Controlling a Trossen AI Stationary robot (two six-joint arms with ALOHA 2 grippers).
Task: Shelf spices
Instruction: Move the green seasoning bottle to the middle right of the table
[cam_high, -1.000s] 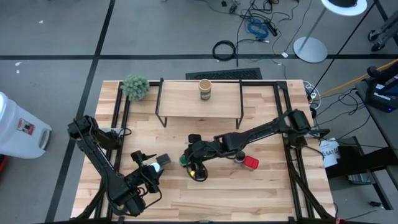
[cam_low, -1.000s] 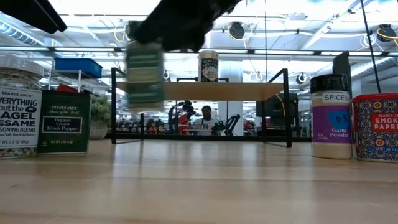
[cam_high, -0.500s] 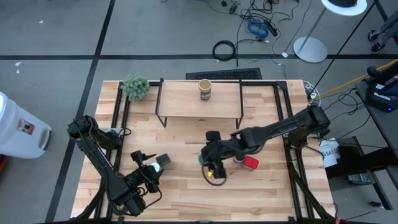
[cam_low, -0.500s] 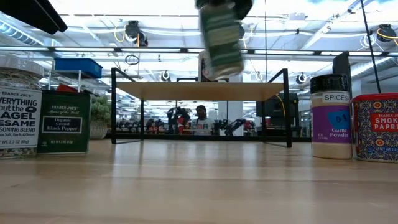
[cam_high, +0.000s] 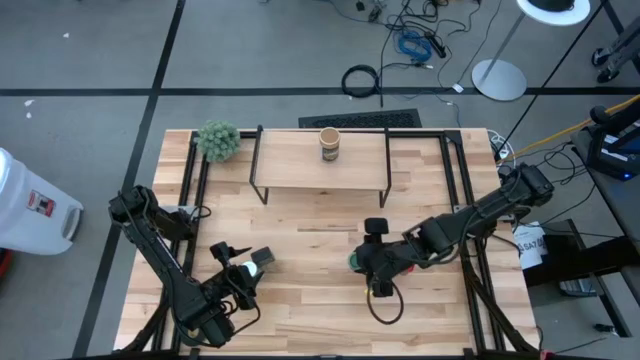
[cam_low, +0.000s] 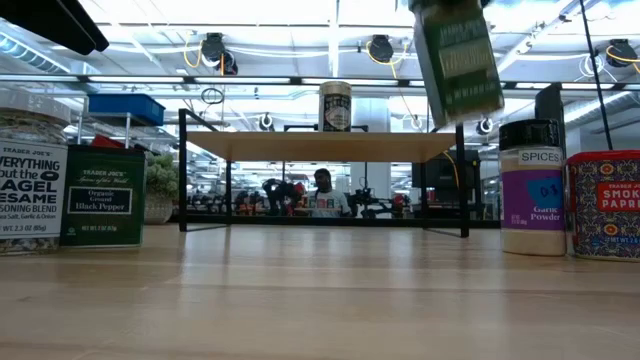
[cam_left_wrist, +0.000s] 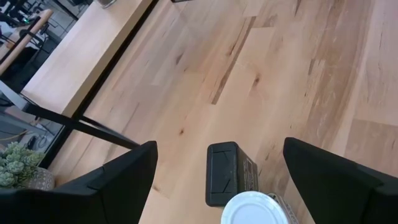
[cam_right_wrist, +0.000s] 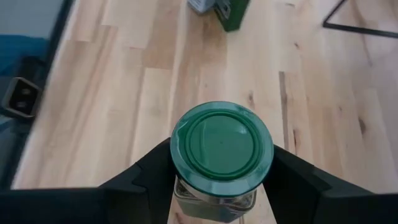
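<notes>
One green-lidded jar (cam_right_wrist: 222, 147) clamped between right gripper (cam_high: 368, 262) fingers, held tilted above table (cam_high: 300, 310), in front of shelf (cam_high: 300, 165). Tan cylinder (cam_high: 329, 144) stands on shelf board. Left gripper (cam_high: 243, 272) waits spread wide, empty, above dark square tin (cam_left_wrist: 228, 172) and white-lidded jar (cam_left_wrist: 255, 209).

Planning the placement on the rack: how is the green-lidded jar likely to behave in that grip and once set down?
The green-lidded jar, held by the right tool below its lid, hangs tilted in the low view, so it may swing. It looks like rigid glass: probably slippery, breakable if dropped. Tall and narrow, it could tip on the shelf.
</notes>
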